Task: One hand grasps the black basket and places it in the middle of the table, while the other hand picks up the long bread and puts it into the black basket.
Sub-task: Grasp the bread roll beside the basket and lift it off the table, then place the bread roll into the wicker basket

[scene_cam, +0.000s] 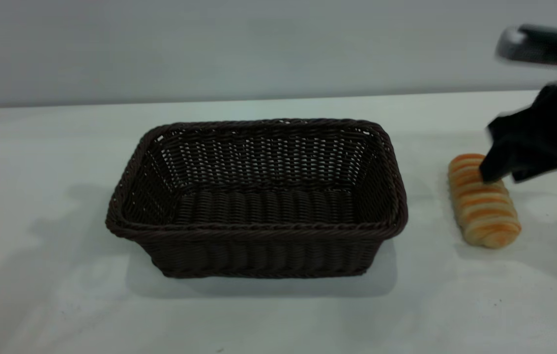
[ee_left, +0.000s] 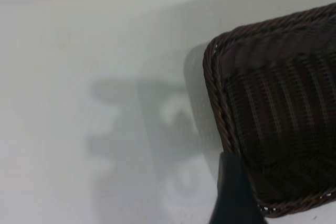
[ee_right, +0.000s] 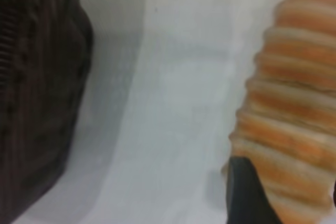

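The black basket (scene_cam: 258,196) stands upright and empty in the middle of the table (scene_cam: 62,305). The long bread (scene_cam: 483,202) lies on the table to the basket's right. My right gripper (scene_cam: 504,173) hangs low over the bread's far end. In the right wrist view its open fingers (ee_right: 247,195) are above the bread (ee_right: 291,103), which still rests on the table. My left gripper (ee_left: 286,182) is out of the exterior view. Its wrist view shows one dark finger (ee_left: 233,192) just outside a corner of the basket (ee_left: 278,108), holding nothing.
The tabletop is plain white, with bare surface to the basket's left (scene_cam: 37,221) and in front of it (scene_cam: 278,319). A grey wall (scene_cam: 258,44) runs behind the table's far edge. The right arm's dark body (scene_cam: 548,123) reaches in from the right edge.
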Robot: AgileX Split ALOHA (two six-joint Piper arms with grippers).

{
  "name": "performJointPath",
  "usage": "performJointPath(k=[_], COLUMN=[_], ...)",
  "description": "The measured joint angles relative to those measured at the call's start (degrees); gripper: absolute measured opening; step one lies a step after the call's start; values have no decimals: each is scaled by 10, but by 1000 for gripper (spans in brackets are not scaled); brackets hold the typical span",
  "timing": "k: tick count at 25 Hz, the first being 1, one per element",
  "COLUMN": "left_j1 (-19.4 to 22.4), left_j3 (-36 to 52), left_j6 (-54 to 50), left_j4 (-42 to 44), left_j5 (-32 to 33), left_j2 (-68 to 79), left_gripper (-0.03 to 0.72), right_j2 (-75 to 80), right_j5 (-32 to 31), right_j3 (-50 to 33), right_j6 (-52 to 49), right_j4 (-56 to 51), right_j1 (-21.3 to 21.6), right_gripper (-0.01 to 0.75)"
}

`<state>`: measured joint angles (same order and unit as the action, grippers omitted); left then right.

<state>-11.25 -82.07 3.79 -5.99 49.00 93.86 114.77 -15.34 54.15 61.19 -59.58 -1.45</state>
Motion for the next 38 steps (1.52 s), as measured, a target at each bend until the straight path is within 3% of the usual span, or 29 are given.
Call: performJointPath(k=[6,9,12,18,23,27,30,34,38], left_j1=[0,0,0,0,0,0,0,0,0], left_j3=[0,0,0,0,0,0,0,0,0], left_j6=[-2,-2,-2,-2,-2,-2,-2,-2,-2], left_j4=[0,0,0,0,0,0,0,1,8], left_j5=[19,24,29,36,36,39,44,49,53], left_j2=[0,0,0,0,0,0,0,0,0], left_gripper=[532,532,531,531,531,531,531,531,531], right_j2=[92,97,80,-29,-50,-34,-8,7,-15], right_j5=[36,36,31,-13,-82,-83,-81,-80,-100], right_j3=[28,31,31,58,116,132,134,134,134], right_j6=[6,6,-1,-5,-19,-24,-24,-41,-68], right_j4=[-7,-12,-12,-10,-14,-16,-17,-14,11], right_j1=[-5,-5,-4,-6,-75,-161,-200,-202,-161], right_gripper=[351,232,66,33,33,39,77,203,376])
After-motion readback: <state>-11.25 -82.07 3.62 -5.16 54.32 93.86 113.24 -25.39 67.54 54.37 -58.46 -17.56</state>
